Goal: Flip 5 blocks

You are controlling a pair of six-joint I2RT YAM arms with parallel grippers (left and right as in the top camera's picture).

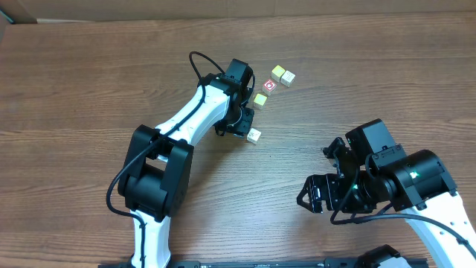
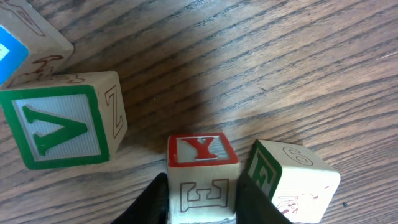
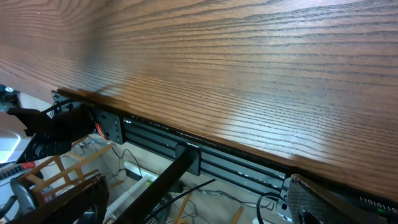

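The left gripper (image 2: 202, 211) is grasping the red-topped block (image 2: 202, 163): its two dark jaws are pressing against the block's left and right sides, low in the left wrist view. That block is sitting on the wooden bench (image 1: 89, 89), showing a red Y on top and an outlined H on the face toward the camera. The green F block (image 2: 291, 179) is standing just beside it on the right, tilted at an angle to it (whether the two are touching is hard to tell). The green V block (image 2: 59, 127) is resting to the left, a little apart, and a blue-faced block (image 2: 18, 40) is lying behind it at the frame's corner.

From overhead, the blocks (image 1: 260, 99) are lying in a loose cluster near the middle of the bench, at the left arm's far end. The right gripper (image 1: 312, 197) is hovering well apart from them near the bench's front edge, its jaws released and carrying nothing.
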